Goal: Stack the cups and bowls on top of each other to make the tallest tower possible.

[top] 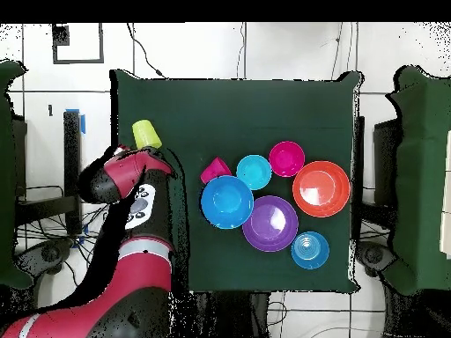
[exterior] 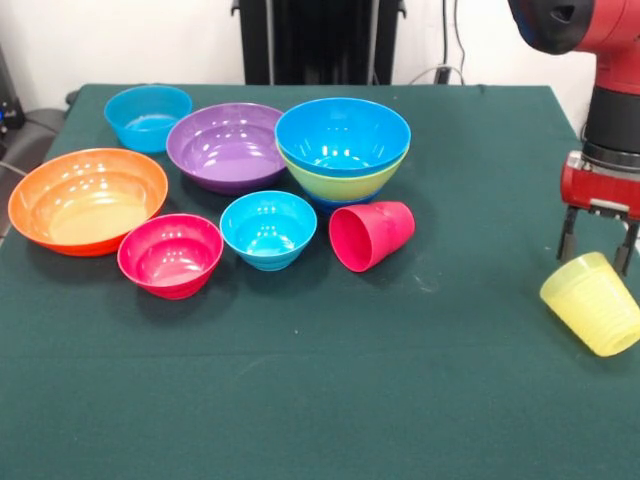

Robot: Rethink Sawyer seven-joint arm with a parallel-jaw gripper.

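My gripper [exterior: 598, 258] hangs at the table's right side, open, with its two fingers either side of the top of the yellow cup [exterior: 593, 303]. That cup lies tilted on the cloth, and I cannot tell whether the fingers touch it. In the overhead view the yellow cup [top: 146, 134] lies just beyond the arm's head. The red-pink cup [exterior: 372, 235] lies on its side in the middle. A bright blue bowl [exterior: 342, 135] sits nested in a lime green bowl [exterior: 350, 183]. Orange [exterior: 88, 200], purple [exterior: 228, 146], pink-red [exterior: 170, 254], cyan [exterior: 268, 229] and small blue [exterior: 148, 117] bowls stand apart, upright.
The green cloth table [exterior: 320, 400] holds all the bowls in its left half and middle. The table's right edge is close to the yellow cup. The robot's arm reaches in from the right.
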